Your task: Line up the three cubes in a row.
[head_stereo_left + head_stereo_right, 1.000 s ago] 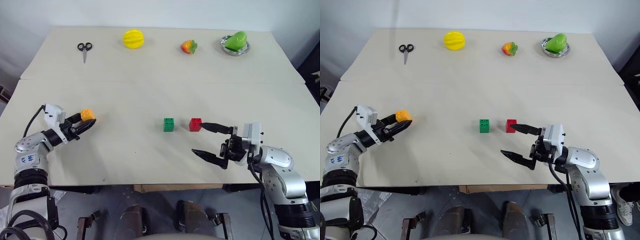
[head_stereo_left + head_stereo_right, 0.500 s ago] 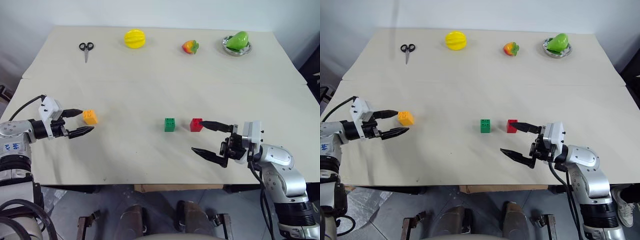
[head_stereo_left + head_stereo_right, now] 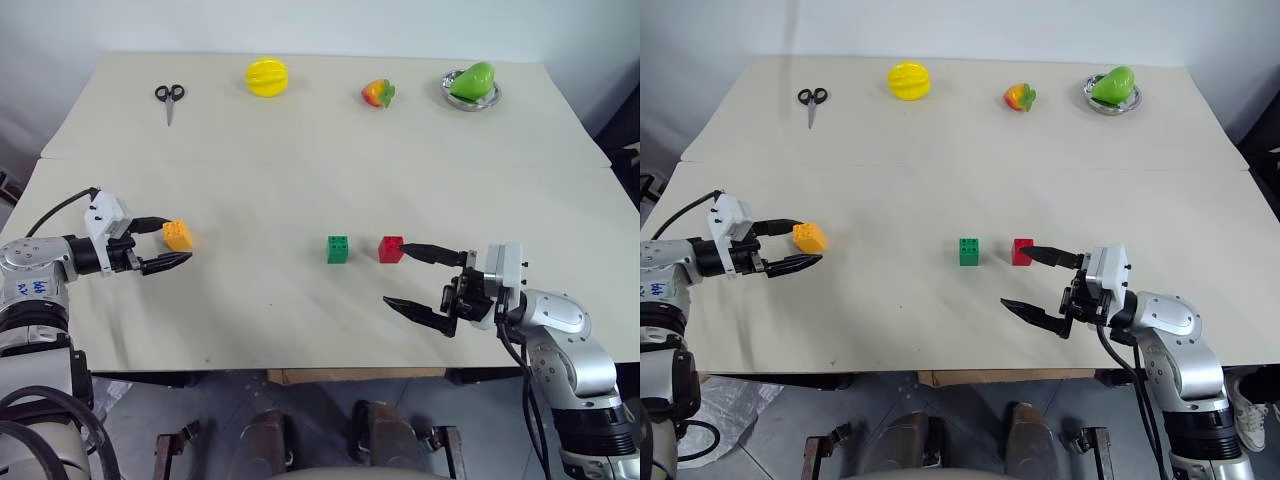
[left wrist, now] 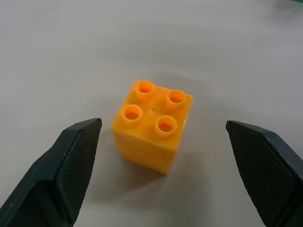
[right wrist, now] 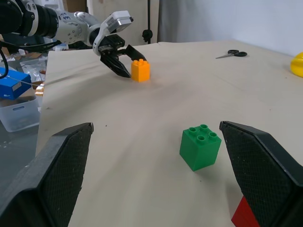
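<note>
The orange cube (image 3: 179,235) stands studs-up on the table at the left, between the fingers of my open left gripper (image 3: 178,241), which do not touch it. From the left wrist it sits centred in the gap (image 4: 154,125). The green cube (image 3: 338,249) and the red cube (image 3: 391,248) stand side by side near the table's middle, a small gap between them. My right gripper (image 3: 394,274) is open just in front of the red cube, one fingertip right at that cube's right side; whether it touches is unclear. The right wrist view takes in the green cube (image 5: 200,146) and the orange cube (image 5: 140,70).
Along the far edge lie scissors (image 3: 168,98), a yellow toy fruit (image 3: 267,77), a red-orange toy fruit (image 3: 377,93) and a green toy fruit in a metal bowl (image 3: 472,82). A seam crosses the table (image 3: 300,162) behind the cubes. Bare surface separates the orange and green cubes.
My left gripper has opened and let go of the orange cube, which now stands on the table. The left forearm swung outward to the left. The right arm has not moved.
</note>
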